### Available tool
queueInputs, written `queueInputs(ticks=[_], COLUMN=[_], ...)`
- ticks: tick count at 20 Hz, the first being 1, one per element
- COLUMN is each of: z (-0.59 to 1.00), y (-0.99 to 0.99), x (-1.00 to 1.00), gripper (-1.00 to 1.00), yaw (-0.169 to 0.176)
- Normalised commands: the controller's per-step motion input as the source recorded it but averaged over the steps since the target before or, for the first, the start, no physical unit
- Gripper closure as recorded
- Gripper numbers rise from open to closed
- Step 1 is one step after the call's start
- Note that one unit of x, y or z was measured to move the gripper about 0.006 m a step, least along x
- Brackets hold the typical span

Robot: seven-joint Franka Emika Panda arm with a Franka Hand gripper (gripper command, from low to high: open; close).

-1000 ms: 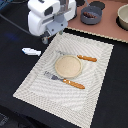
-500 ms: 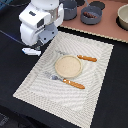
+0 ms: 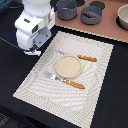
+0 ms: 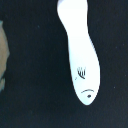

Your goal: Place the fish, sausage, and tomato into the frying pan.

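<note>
Your gripper (image 3: pixel 33 50) is down low over the black table (image 3: pixel 107 90), just off the left edge of the striped placemat (image 3: pixel 95 65) in the exterior view; its body mostly hides the fingers there, but they're spread open. The wrist view has the fish (image 4: pixel 80 55) lying flat on the black surface right under the camera, apparently not gripped. The frying pan (image 3: pixel 91 15) sits far across on the brown board, right of the taller pot (image 3: pixel 66 7), well apart from the fish. Risks: the fish is thin and flat, so fingers could skid over it or pinch only the narrow tail and drop it in transit. Carrying it low could clip the plate (image 3: pixel 67 65), fork (image 3: pixel 65 81) or pot rim. Sausage and tomato aren't visible.
</note>
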Motion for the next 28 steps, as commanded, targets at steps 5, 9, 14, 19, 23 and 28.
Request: queueInputs(ticks=[5, 9, 14, 19, 23, 28], z=[-0.31, -0.22, -0.37, -0.38, -0.19, -0.17], y=[-0.23, -0.11, -0.01, -0.02, 0.0, -0.04], x=[-0.57, -0.07, -0.13, -0.32, -0.3, -0.3], gripper=[-1.0, -1.0, -1.0, 1.0, 1.0, 1.0], yaw=[0.049, 0.016, 0.026, 0.041, 0.032, 0.036])
